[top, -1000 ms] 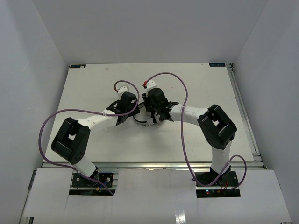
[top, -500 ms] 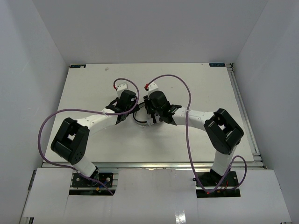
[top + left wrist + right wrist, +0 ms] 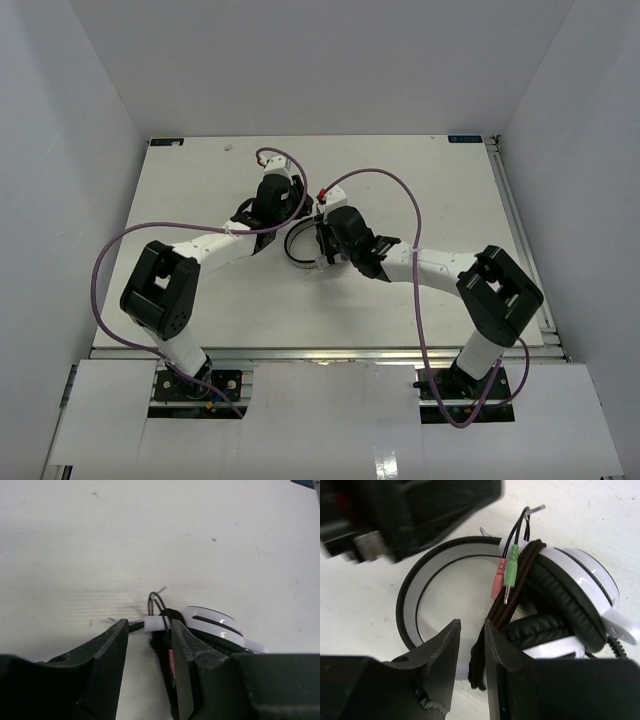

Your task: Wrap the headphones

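The headphones (image 3: 580,595) lie mid-table: white ear cups with black pads, and a black-and-white headband (image 3: 410,605) that also shows in the top view (image 3: 290,250). The dark braided cord (image 3: 507,612) is bundled across the ear cups, its pink and green plugs (image 3: 505,575) sticking up. My right gripper (image 3: 471,625) is low over the band's opening with a narrow gap and nothing between the jaws; the cord bundle lies just behind its right finger. My left gripper (image 3: 148,626) is open and empty; an ear cup (image 3: 215,622) and a white tie (image 3: 152,624) lie just beyond its fingertips.
Purple robot cables (image 3: 385,185) loop over both arms. The left gripper's body (image 3: 410,515) hangs close over the far side of the headband. Enclosure walls surround the white table (image 3: 450,200).
My left gripper has moved away from me toward the far side of the headphones. My right gripper has drawn back a little toward me, uncovering the headband loop.
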`<state>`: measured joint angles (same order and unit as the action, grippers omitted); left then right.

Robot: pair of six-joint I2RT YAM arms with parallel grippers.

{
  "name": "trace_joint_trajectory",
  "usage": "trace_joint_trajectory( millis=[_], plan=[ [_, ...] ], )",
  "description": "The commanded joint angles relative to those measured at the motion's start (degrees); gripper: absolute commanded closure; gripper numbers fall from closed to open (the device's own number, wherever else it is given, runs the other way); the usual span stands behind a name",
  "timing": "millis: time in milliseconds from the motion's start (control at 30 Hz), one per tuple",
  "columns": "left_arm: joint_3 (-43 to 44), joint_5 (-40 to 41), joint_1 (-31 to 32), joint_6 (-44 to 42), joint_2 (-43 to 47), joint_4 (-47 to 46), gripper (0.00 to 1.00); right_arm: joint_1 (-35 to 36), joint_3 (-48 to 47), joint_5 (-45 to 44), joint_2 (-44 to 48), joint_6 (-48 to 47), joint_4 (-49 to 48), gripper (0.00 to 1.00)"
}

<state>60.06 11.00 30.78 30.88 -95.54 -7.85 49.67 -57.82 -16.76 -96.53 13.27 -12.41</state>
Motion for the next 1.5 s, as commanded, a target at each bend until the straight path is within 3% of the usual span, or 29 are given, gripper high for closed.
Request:
trace_joint_trajectory(
  millis=[0,300,800,867,900,967,1000,1067,1133,1467],
  plan=[
    [2.47,-10.91,-0.11,-0.01,-3.14,-4.9,0.52,1.3,2.17,-2.82,4.68,0.44,-1.5,0.67],
    [1.94,-10.91,-0.11,0.85,-5.07,-4.19,0.55,2.77,6.99,-3.51,14.87,0.21,-1.79,0.66],
    [1.9,-5.73,-0.11,-0.03,4.62,0.96,0.49,2.98,5.65,-6.09,23.68,-0.35,6.02,0.61],
    [2.26,-5.24,-0.11,-0.21,5.86,2.21,0.49,2.89,4.21,-6.04,23.41,0.18,8.18,0.57],
    [2.61,-5.49,-0.11,-0.7,7.25,3.13,0.48,2.88,3.65,-5.88,23.44,0.47,9.38,0.49],
    [3.94,-6.61,-0.11,-2.57,10.77,6.6,0.46,2.82,1.51,-5.71,23.54,1.59,13.91,0.2],
    [4.33,-7.45,-0.1,-3.4,12.8,8.37,0.42,2.8,0.69,-5.89,23.99,2.2,15.92,0.09],
    [3.52,-10.7,-0.02,-4.47,18.33,12.09,0.2,2.8,0.44,-7.69,27.07,3.64,18.46,0.1],
    [0.04,-14.12,0.43,-5.19,24.76,12.61,0.05,2.65,0.65,-7.98,29.43,4.59,20.43,0.1],
    [-17.53,-15.34,1.74,-3.95,48.41,17.43,0.02,2.45,5.25,-20.41,46.72,10.89,36.55,0.1]
  ],
)
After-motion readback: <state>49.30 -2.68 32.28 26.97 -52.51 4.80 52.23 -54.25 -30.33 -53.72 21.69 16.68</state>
